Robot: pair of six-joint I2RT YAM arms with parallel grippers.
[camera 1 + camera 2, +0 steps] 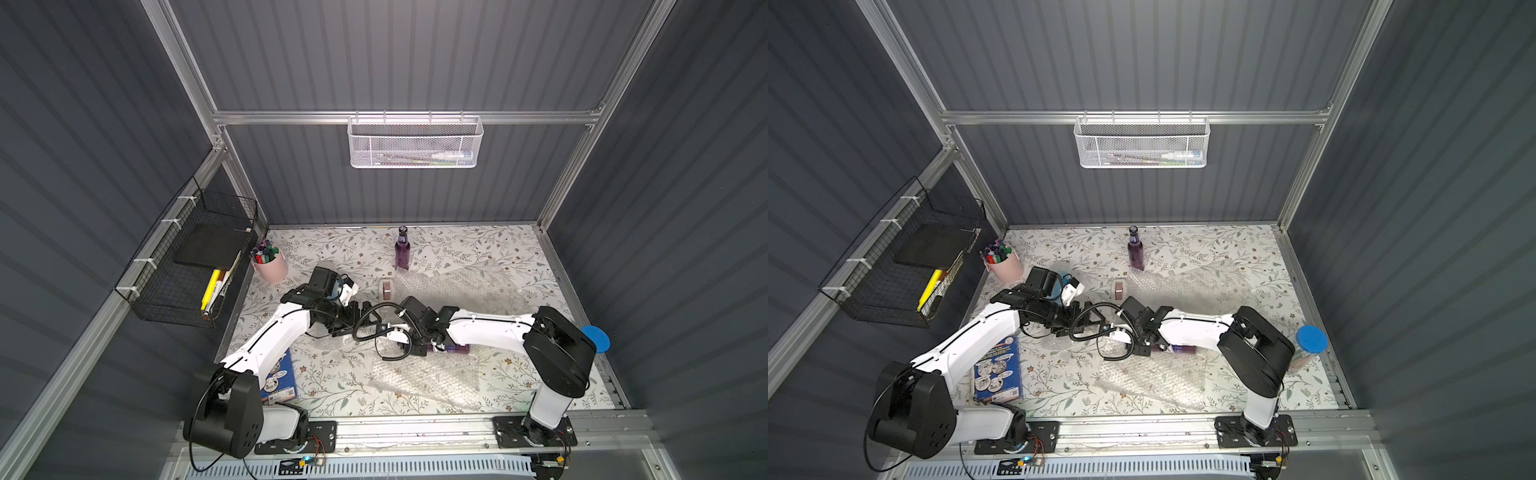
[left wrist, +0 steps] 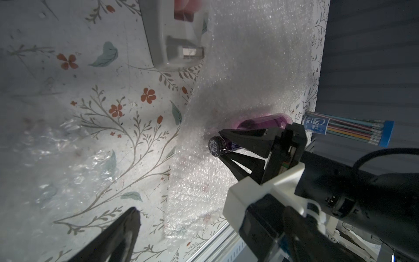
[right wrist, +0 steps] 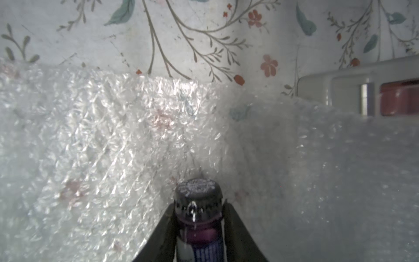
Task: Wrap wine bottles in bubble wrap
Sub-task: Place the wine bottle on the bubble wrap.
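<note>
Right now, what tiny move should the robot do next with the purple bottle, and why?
Probably keep the right end effector closed and hold on. It grips the purple bottle by its neck, and the bottle lies sideways over the bubble wrap, seemingly ready for rolling.

the bottle [image 2: 265, 122] is dark purple, the bubble wrap [image 2: 238, 68] clear, the tabletop [image 2: 68, 95] white with flowers.

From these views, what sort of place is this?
Probably an enclosed robot test cell staged as a craft desk: aluminium framing around grey walls, floral tabletop, pink cup of markers.
</note>
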